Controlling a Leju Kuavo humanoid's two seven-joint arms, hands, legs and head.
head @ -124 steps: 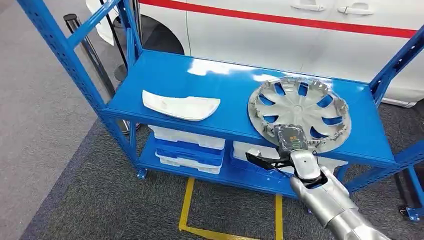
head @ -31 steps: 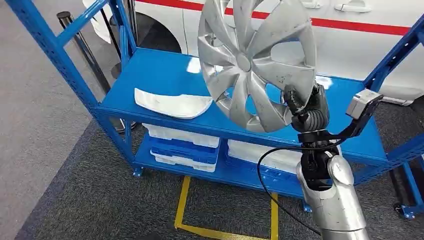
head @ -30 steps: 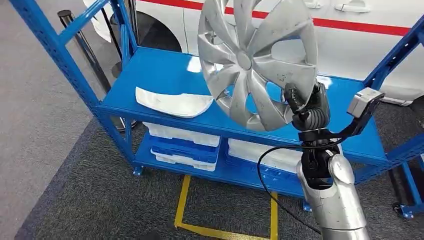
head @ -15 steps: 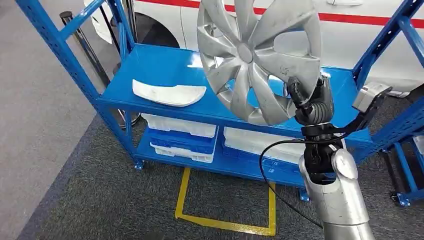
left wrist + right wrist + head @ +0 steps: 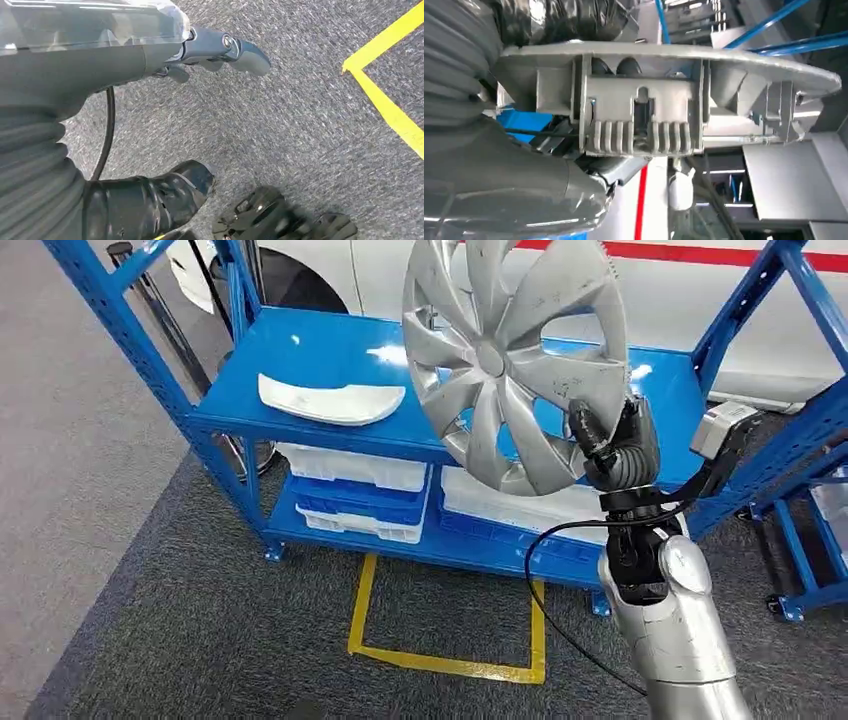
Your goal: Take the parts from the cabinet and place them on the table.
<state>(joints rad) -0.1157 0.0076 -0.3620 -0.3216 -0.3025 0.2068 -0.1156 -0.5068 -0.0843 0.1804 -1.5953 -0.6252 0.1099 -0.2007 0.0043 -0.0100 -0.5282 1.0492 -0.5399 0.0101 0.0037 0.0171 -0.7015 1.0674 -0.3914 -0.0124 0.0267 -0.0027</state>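
Silver hubcap rim pinched upright in right hand fingers.

Bright, even overhead light. Glare patches gleam on the blue shelf beyond the right hand. Wrist views are soft, the nearest parts blurred.

The silver right arm rises from the lower right of the head view, its right hand raised, fingers clamped on a rim. The left hand hangs, fingers apart.
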